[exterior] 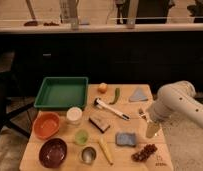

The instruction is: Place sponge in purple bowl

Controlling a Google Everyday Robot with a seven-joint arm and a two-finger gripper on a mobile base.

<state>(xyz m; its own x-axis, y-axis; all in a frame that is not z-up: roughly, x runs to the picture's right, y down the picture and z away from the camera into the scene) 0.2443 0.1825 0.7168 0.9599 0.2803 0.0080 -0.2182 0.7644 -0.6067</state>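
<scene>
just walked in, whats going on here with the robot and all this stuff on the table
A one-armed robot is set to put the sponge into the purple bowl, but nothing is held yet. Its hand hangs open over the right edge of the table, just right of the sponge, which lies flat near the front. The purple bowl sits at the front left corner, next to an orange bowl, so the sponge has the whole table to cross.

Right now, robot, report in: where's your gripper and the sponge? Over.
Gripper open, empty, just right of sponge. Sponge lying flat, untouched. Purple bowl empty, front left. Metal cup and yellow piece sit between.
</scene>
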